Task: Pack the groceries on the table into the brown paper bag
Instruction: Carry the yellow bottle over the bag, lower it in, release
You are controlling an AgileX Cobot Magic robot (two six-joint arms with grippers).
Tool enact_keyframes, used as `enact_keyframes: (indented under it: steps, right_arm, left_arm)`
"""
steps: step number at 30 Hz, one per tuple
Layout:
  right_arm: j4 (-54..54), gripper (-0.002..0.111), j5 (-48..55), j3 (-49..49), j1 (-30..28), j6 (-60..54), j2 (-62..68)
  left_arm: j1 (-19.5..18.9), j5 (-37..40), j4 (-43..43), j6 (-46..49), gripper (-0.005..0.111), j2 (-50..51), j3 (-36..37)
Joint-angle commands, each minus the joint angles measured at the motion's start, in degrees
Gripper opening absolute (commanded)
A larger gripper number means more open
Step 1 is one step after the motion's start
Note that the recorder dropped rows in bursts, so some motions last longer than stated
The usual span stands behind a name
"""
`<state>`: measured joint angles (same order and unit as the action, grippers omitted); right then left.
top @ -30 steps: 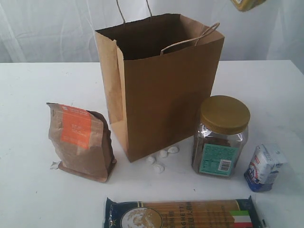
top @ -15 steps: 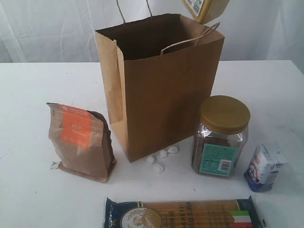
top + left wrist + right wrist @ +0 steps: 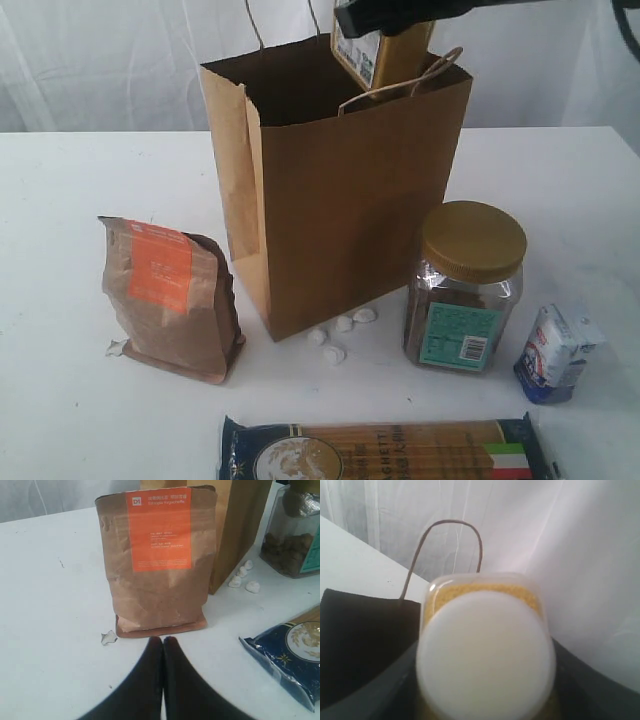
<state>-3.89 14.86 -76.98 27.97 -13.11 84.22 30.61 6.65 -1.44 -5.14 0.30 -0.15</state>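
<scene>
1. Two grippers work over a white table (image 3: 80, 400). The right gripper (image 3: 385, 18) clasps the yellow white-capped bottle (image 3: 385, 58) by its upper part. The bottle hangs slightly tilted at the open mouth of the brown paper bag (image 3: 340, 200), probably so it can be lowered straight in.
2. The left gripper (image 3: 162, 642) is closed and empty, well above the table in front of the kraft pouch (image 3: 157, 565) and clear of the bag.
3. The pouch, the gold-lidded jar (image 3: 468, 285), the blue-white packet (image 3: 555, 350) and the spaghetti pack (image 3: 385, 452) sit around the bag, unpacked.

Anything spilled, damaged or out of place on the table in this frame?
Yes: small white bits lie loose on the table at the foot of the brown paper bag, near the gold-lidded jar, like a spill.
</scene>
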Motion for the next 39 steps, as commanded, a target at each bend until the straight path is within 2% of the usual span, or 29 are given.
enact_keyframes:
  steps: [1, 8, 26, 28, 30, 31, 34, 39]
  right_arm:
    - [-0.38, 0.000, -5.33, -1.19, 0.02, -0.75, 0.97]
    - [-0.22, 0.000, -0.64, -1.19, 0.02, -0.75, 3.69]
    - [3.89, 0.000, 3.12, -1.19, 0.59, -0.75, 8.37]
    - [3.89, 0.008, 3.23, -1.19, 0.59, -0.75, 8.37]
    - [3.89, 0.026, 3.32, -1.19, 0.59, -0.75, 8.37]
    - [3.89, 0.039, 3.32, -1.19, 0.59, -0.75, 8.37]
    - [4.22, 0.061, 3.76, -1.19, 0.59, -0.75, 8.37]
    - [4.32, 0.067, 4.42, -1.19, 0.59, -0.64, 7.91]
  left_arm:
    - [-0.26, 0.05, -0.29, 0.00, 0.000, -0.30, 0.15]
    - [-0.26, 0.05, -0.29, 0.00, 0.000, -0.30, 0.15]
    - [-0.26, 0.05, -0.29, 0.00, 0.000, -0.30, 0.15]
    - [-0.26, 0.05, -0.29, 0.00, 0.000, -0.30, 0.15]
    - [-0.26, 0.05, -0.29, 0.00, 0.000, -0.30, 0.15]
    - [-0.26, 0.05, -0.29, 0.00, 0.000, -0.30, 0.15]
    - [-0.26, 0.05, -0.29, 0.00, 0.000, -0.30, 0.15]
    - [-0.26, 0.05, -0.29, 0.00, 0.000, -0.30, 0.15]
